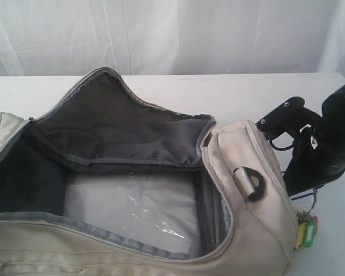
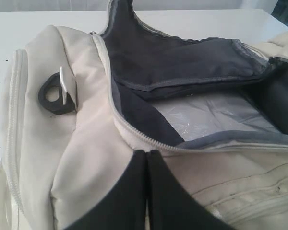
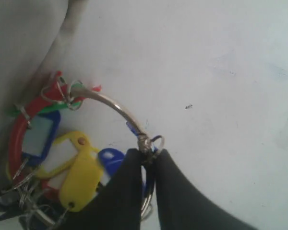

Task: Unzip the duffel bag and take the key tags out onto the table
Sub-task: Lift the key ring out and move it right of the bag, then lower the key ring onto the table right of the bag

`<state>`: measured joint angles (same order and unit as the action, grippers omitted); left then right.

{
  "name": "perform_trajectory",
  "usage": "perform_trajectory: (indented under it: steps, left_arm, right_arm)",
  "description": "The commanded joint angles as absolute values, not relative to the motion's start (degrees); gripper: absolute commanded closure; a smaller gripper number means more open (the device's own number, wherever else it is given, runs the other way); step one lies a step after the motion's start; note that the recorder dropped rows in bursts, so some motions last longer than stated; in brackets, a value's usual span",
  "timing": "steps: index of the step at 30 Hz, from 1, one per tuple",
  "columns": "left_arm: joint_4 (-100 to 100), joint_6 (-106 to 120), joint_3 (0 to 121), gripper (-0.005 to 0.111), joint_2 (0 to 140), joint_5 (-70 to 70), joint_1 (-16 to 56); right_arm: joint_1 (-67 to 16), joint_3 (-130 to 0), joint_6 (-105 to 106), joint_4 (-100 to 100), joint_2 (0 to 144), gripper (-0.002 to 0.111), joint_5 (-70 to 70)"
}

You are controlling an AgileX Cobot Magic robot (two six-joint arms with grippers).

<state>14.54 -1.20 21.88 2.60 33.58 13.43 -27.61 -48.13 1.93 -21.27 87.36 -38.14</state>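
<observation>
The key tags (image 1: 306,230), where are they?

Out of the duffel bag (image 1: 241,230), nearest to us on the right. They hang just beside its end panel, over the table (image 1: 247,92). Red, green, yellow and blue ones show. Whether they touch the tabletop I cannot tell.

What has hold of them?

The right claw (image 3: 147,160). Its jaws are pinched nearly together on the metal ring (image 3: 113,105) that the tags hang from.

And the left claw (image 2: 147,154)?

Its jaws are pinched nearly together on the bag's fabric. It holds the cream side of the bag, near the other end.

How does the bag lie?

It lies lengthwise across the front of the table, unzipped, with its mouth gaping wide. The near lip with its grey zipper (image 1: 103,233) runs along the front. On the end panel a black D-ring (image 1: 254,184) sits in a pale strap loop.

And inside?

A clear plastic sheet (image 1: 138,213) lies on the floor of the bag, with dark grey lining around it.

Further back?

The flap (image 1: 121,126) stands up and back, its grey lining facing us. Behind it is the white table, then a white curtain (image 1: 161,34).
</observation>
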Motion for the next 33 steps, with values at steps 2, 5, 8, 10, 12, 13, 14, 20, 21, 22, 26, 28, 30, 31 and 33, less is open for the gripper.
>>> perform_trajectory:
  steps: [2, 5, 8, 10, 12, 13, 14, 20, 21, 22, 26, 28, 30, 31, 33]
  left_arm:
    - [15.19, -1.03, 21.65, 0.107, 2.75, 33.79, 13.28]
    - [15.19, -1.03, 21.65, 0.107, 2.75, 33.79, 13.28]
    - [15.19, -1.03, 21.65, 0.107, 2.75, 33.79, 13.28]
    - [15.19, -1.03, 21.65, 0.107, 2.75, 33.79, 13.28]
    - [15.19, -1.03, 21.65, 0.107, 2.75, 33.79, 13.28]
    - [15.19, -1.03, 21.65, 0.107, 2.75, 33.79, 13.28]
    - [15.19, -1.03, 21.65, 0.107, 2.75, 33.79, 13.28]
    - [15.19, -1.03, 21.65, 0.107, 2.75, 33.79, 13.28]
    - [15.19, -1.03, 21.65, 0.107, 2.75, 33.79, 13.28]
    - [15.19, -1.03, 21.65, 0.107, 2.75, 33.79, 13.28]
    - [15.19, -1.03, 21.65, 0.107, 2.75, 33.79, 13.28]
    - [15.19, -1.03, 21.65, 0.107, 2.75, 33.79, 13.28]
    - [15.19, -1.03, 21.65, 0.107, 2.75, 33.79, 13.28]
    - [15.19, -1.03, 21.65, 0.107, 2.75, 33.79, 13.28]
    - [15.19, -1.03, 21.65, 0.107, 2.75, 33.79, 13.28]
  right_arm:
    - [-27.30, -47.90, -0.69, -24.02, 90.00, 0.108, -36.11]
    - [-27.30, -47.90, -1.67, -23.16, 93.04, 0.108, -35.78]
    - [-27.30, -47.90, -1.67, -18.37, 96.45, 0.108, -33.88]
    - [-27.42, -47.90, -0.81, -13.22, 98.19, 0.108, -31.38]
    - [-27.67, -47.90, 2.81, -6.79, 99.73, 0.108, -28.48]
    - [-27.93, -47.90, 5.27, -3.87, 100.27, 0.108, -27.13]
    - [-28.48, -47.90, 7.84, -0.52, 100.74, 0.108, -25.95]
    - [-32.79, -47.90, 14.15, 7.57, 101.74, 0.108, -21.42]
    - [-33.36, -48.12, 14.15, 8.11, 101.74, 0.108, -20.89]
    - [-33.84, -48.37, 14.15, 8.47, 101.74, 0.108, -20.78]
    - [-35.95, -50.33, 14.37, 11.03, 101.74, 0.108, -20.78]
    - [-37.33, -51.56, 14.83, 11.92, 101.74, 0.108, -20.78]
    - [-38.48, -52.73, 15.86, 12.20, 101.74, 0.108, -20.63]
    - [-38.77, -53.23, 16.10, 12.09, 101.74, 0.108, -20.73]
    - [-38.66, -54.57, 16.22, 11.55, 101.74, 0.108, -22.89]
